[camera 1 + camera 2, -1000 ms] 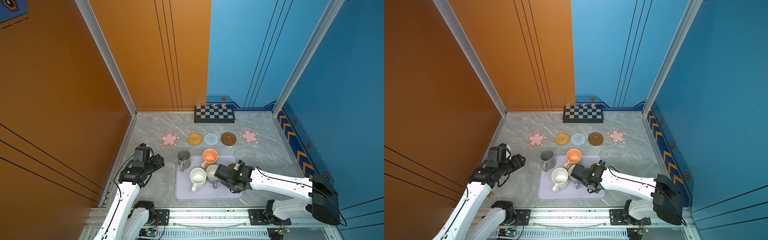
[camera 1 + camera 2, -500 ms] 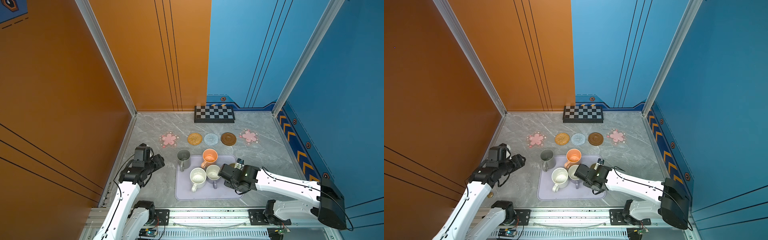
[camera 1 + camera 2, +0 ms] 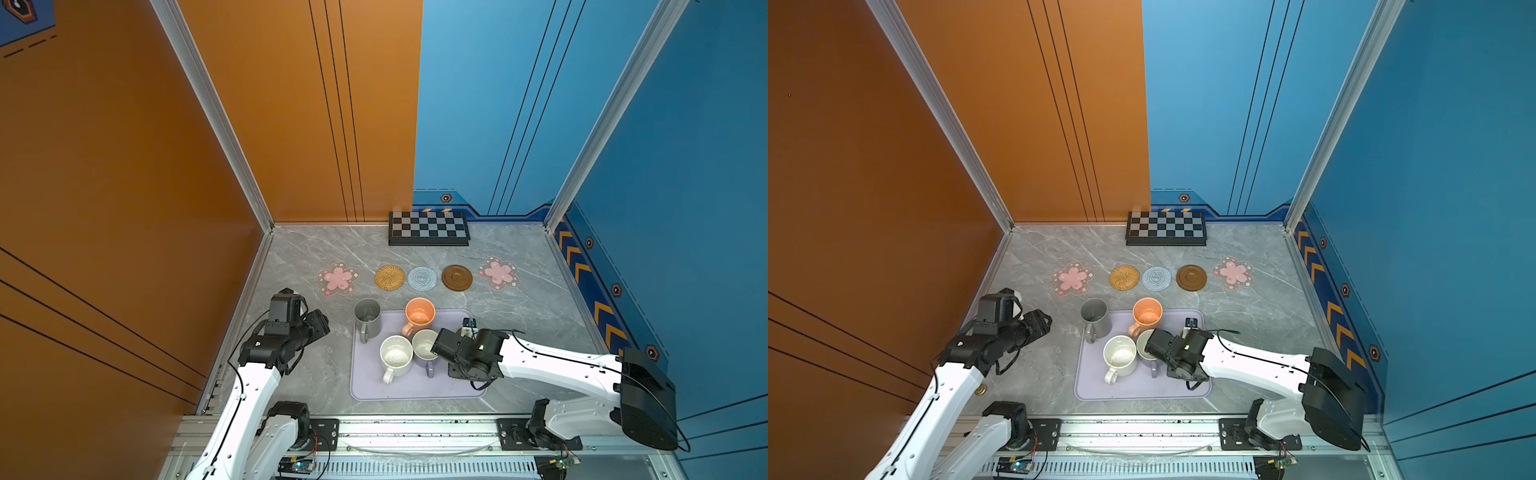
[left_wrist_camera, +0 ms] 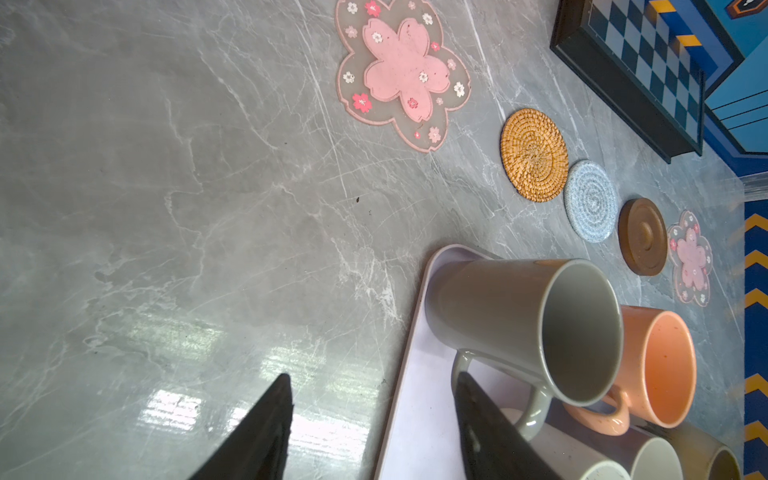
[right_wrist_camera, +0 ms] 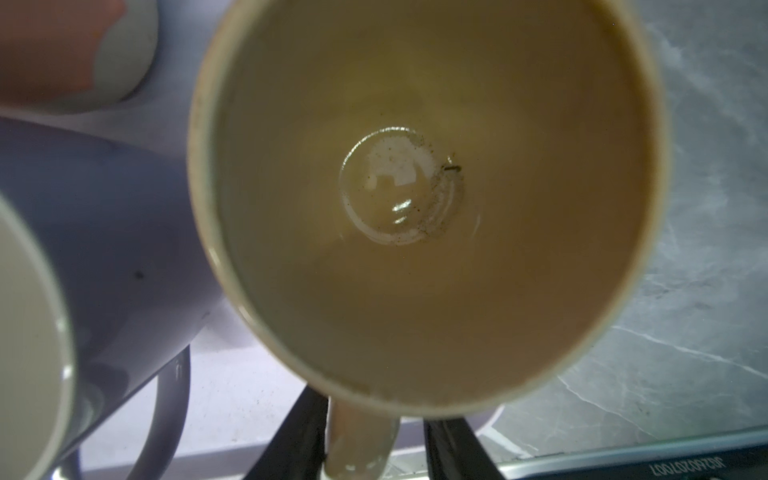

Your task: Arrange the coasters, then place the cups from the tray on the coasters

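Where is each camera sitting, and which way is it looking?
Top views: high above the front, looking down at the whole table; both arms show.
Left wrist: on the left arm, looking low across the table at the grey cup and coasters; the open left pincer shows.
Right wrist: on the right arm, looking straight down into the beige cup; the right pincer straddles its handle.
Shared: both top views and the left wrist view show the grey cup, tray and coasters.

Lavender tray [image 3: 415, 388], orange cup [image 3: 420, 312], grey cup [image 3: 368, 318], golden woven coaster [image 3: 390, 277], black-and-white checkerboard [image 3: 429, 226]
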### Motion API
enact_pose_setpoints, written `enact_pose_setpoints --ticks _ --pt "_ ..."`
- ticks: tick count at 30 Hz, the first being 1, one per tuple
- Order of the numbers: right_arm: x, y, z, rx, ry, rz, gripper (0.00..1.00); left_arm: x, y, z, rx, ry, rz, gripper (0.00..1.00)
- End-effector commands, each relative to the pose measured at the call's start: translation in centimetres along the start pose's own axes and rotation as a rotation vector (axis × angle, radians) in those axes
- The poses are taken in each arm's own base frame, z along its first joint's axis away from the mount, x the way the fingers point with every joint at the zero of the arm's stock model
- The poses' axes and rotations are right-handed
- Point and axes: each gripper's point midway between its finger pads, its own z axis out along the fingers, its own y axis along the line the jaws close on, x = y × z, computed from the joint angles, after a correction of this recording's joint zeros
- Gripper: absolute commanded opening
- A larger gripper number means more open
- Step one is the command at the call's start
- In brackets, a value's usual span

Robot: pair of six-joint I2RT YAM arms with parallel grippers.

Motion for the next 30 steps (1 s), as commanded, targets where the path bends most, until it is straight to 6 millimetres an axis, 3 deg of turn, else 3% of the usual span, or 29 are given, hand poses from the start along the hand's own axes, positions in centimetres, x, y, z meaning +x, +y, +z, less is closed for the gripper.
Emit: enact_pose_setpoints --ticks 1,7,13,21,30 --pt "-0.3 -0.1 -0.2 0.038 -0.007 -0.057 0.38 0.9 0.3 0.3 -0.004 0.034 0.017 0.63" --pt "-0.1 0.0 0.2 0.036 -0.002 -0.068 0.28 1.1 0.4 0.3 -0.008 0.034 0.023 0.63" --pt "0.3 0.0 0.7 0.022 0.008 -0.078 0.00 1.2 0.4 0.5 -0.011 0.044 0.023 0.63" --pt "0.4 -0.3 1.0 0.021 0.006 -0.069 0.00 1.3 0.3 0.5 -0.014 0.044 0.033 0.63" --pt "-0.4 0.3 0.0 -0.042 -0.062 -0.078 0.00 1.5 0.2 0.6 -0.018 0.049 0.042 0.64"
